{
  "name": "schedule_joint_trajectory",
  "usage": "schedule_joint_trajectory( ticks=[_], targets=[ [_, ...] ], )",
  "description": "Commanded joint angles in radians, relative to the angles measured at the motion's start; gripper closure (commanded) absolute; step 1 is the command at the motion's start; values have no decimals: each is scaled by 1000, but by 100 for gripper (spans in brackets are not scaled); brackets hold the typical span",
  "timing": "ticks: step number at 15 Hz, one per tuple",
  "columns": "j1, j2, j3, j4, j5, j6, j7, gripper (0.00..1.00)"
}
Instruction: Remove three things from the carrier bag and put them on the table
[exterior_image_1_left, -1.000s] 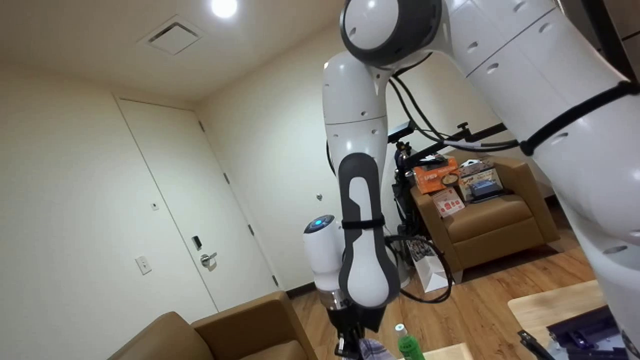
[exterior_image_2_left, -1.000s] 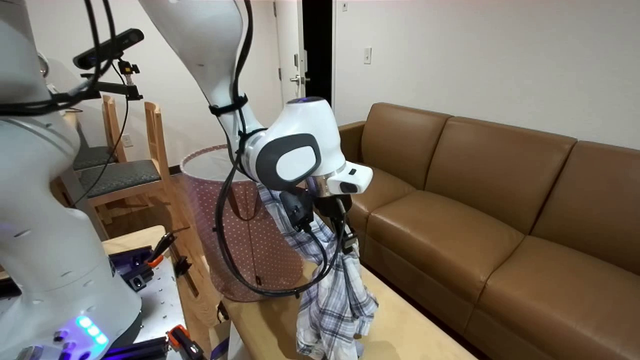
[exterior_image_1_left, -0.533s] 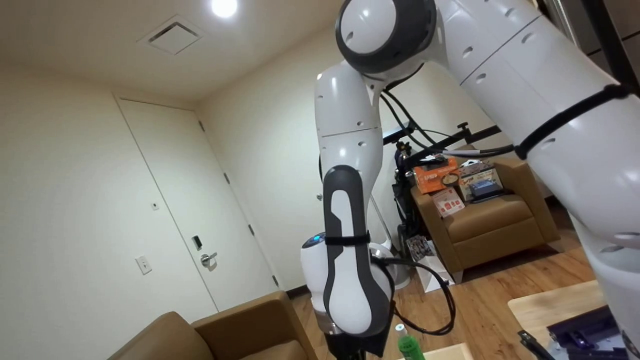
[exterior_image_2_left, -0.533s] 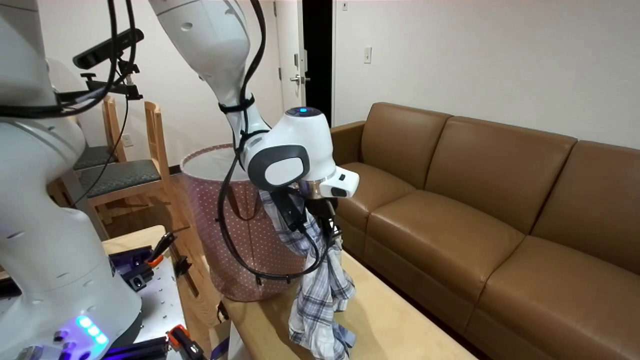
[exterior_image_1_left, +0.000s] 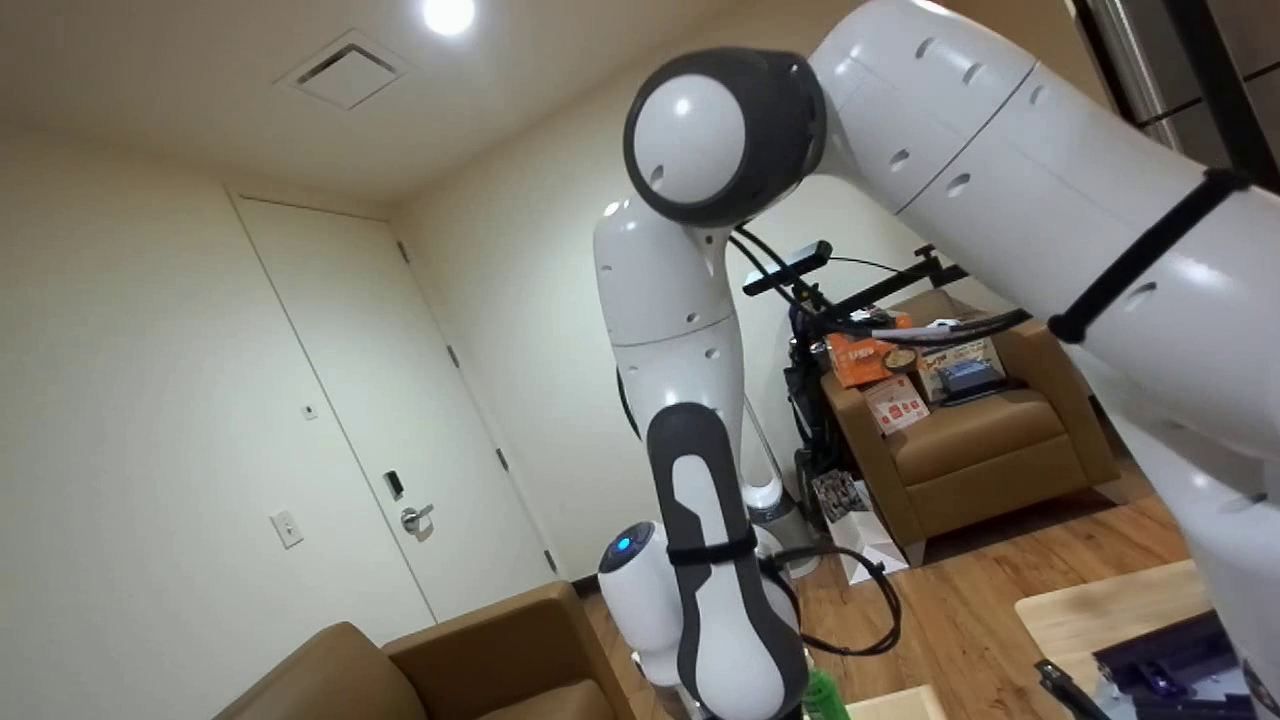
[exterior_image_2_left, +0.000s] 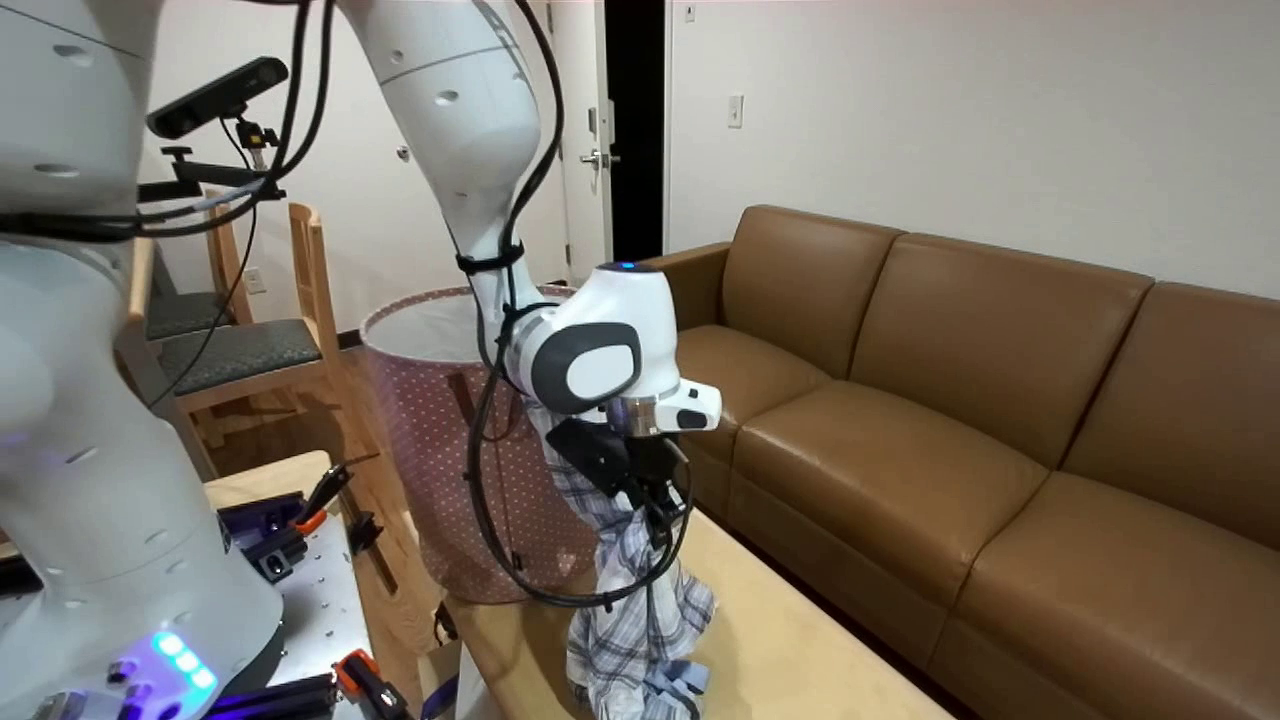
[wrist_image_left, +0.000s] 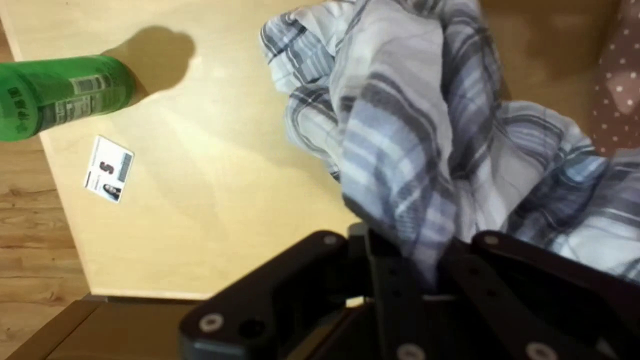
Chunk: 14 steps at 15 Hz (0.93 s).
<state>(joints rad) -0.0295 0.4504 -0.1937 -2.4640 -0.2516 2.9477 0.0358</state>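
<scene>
Cloth (wrist_image_left: 405, 115) in a pale blue, grey and white check, a shirt by the look of it, hangs over the table (exterior_image_2_left: 790, 640), and the hand (wrist_image_left: 412, 250) is pinched tight on a gathered fold of it. Its lower end is bunched on the wood; another stretch runs back behind the arm (exterior_image_2_left: 450, 120), along the dotted carrier bag (exterior_image_2_left: 430, 450). From where I stand I can't tell whether that end is clear of the bag.

I'd expect it to weigh little and give everywhere: thin, limp, nothing to break and not slick, so a narrow grip should be plenty. Length is the trouble. Held at one fold, it can't be steered at its ends, and the trailing part might catch on the bag. The present hold, with cloth falling away on both sides, seems a good one. Were a fresh hold needed, I'd pinch a raised ridge nearest the bag from above, rather than a flat single layer. I'd lower it where it hangs, since a loose corner swung across could knock the green bottle (wrist_image_left: 65, 97) near the table's edge, or cover the small card (wrist_image_left: 109, 169) beside it.
</scene>
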Motion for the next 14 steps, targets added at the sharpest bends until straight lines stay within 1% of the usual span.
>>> schedule_joint_trajectory(
  ticks=[1, 3, 5, 7, 10, 12, 14],
  targets=[
    [18, 43, -5, 20, 23, -1, -18, 97],
    [21, 95, -1, 48, 25, -1, -19, 97],
    [20, 102, -2, 57, 25, -1, -20, 99],
    [12, 151, 13, 83, 40, 39, -16, 99],
    [15, 279, 21, 168, 71, 45, 5, 99],
    [-5, 341, 43, 214, 98, 48, -6, 99],
    [3, 394, 42, 258, 118, 66, -1, 99]
  ],
)
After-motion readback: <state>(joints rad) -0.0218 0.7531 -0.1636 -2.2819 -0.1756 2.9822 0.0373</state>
